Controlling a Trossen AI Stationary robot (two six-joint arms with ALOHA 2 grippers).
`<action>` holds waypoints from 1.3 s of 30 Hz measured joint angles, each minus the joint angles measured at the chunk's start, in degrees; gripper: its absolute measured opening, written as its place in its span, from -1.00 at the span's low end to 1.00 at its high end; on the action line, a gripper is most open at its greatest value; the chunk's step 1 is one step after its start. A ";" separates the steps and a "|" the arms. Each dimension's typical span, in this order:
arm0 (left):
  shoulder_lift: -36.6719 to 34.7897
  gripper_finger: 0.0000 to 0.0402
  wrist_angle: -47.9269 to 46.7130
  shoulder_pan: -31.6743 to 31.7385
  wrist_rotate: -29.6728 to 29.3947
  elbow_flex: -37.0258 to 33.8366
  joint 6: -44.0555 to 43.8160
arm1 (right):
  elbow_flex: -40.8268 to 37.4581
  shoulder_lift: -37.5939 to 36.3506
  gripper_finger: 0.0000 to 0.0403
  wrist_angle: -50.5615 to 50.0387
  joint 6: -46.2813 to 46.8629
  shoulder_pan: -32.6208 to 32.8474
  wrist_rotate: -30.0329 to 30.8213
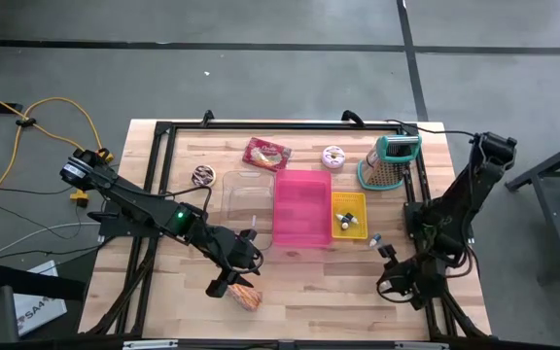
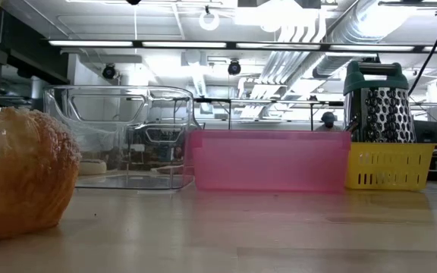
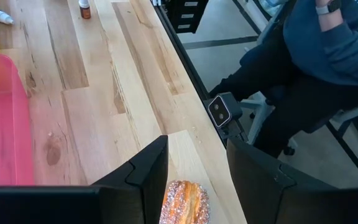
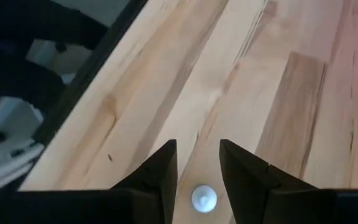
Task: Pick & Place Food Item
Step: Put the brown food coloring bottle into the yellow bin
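Note:
A sugar-crusted pastry lies on its side on the wooden table near the front edge; the low view shows it resting there. My left gripper hangs well above it and is open. Its fingers hang over the pastry without touching it. My right gripper hovers low over the table's near right corner, its fingers a narrow gap apart. A small white round thing shows between them. They do not touch it.
A clear container, a pink bin and a yellow basket stand mid-table. A grater, a wrapped snack and two donuts sit behind them. A person sits beyond the table's near edge.

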 joint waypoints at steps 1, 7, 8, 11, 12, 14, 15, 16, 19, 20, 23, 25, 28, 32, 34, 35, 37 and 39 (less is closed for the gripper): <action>0.00 -0.21 0.00 0.00 0.02 0.02 0.00 | 0.00 0.34 -0.46 -0.14 0.03 0.23 0.00; 0.00 -0.21 0.00 0.00 0.00 0.02 0.00 | 0.00 2.51 -0.46 -3.75 2.75 0.88 0.22; 0.00 -0.21 0.00 0.00 0.02 0.00 0.00 | -0.02 2.73 -0.46 -4.34 3.15 0.86 0.52; 0.00 -0.21 0.00 0.00 0.01 0.02 0.00 | -0.02 3.21 -0.46 -4.94 3.23 0.86 1.04; 0.00 -0.21 0.00 0.00 0.00 0.02 0.00 | -0.02 3.31 -0.46 -5.01 3.22 0.86 1.05; 0.00 -0.21 0.00 0.00 0.01 0.02 0.00 | -0.02 3.57 -0.46 -4.91 3.23 0.86 1.05; 0.00 -0.21 0.00 0.00 0.01 0.02 0.00 | -0.01 3.79 -0.46 -4.93 3.23 0.86 1.05; 0.00 -0.21 0.00 0.00 0.01 0.01 0.00 | -0.02 3.98 -0.46 -4.91 3.23 0.86 1.03; 0.00 -0.21 0.00 0.00 0.02 0.02 0.00 | -0.02 4.53 -0.46 -4.74 3.26 0.86 0.87; 0.00 -0.21 0.00 0.00 0.00 0.01 0.00 | -0.02 4.69 -0.46 -4.52 3.26 0.86 0.85; 0.00 -0.21 0.00 0.00 0.01 0.01 0.00 | -0.02 4.83 -0.46 -3.80 3.26 0.86 0.81; 0.00 -0.21 0.00 0.00 0.01 0.02 0.00 | -0.02 4.83 -0.46 -3.72 3.26 0.86 0.81; 0.00 -0.21 0.00 0.00 0.02 0.02 0.00 | -0.02 4.83 -0.46 -3.75 3.26 0.86 0.57; 0.00 -0.21 0.00 0.00 0.01 0.01 0.00 | -0.02 4.83 -0.46 -4.14 5.06 0.86 0.40; 0.00 -0.21 0.00 0.00 0.01 0.02 0.00 | -0.02 5.01 -0.46 -4.53 5.93 0.86 0.34; 0.00 -0.21 0.00 0.00 0.00 0.02 0.00 | -0.02 5.12 -0.46 -4.62 6.03 0.86 0.22; 0.00 -0.21 0.00 0.00 0.02 0.01 0.00 | -0.02 5.66 -0.46 -4.46 6.05 0.86 -0.11; 0.00 -0.21 0.00 0.00 0.00 0.02 0.00 | -0.02 6.56 -0.46 -4.16 6.21 0.86 -0.46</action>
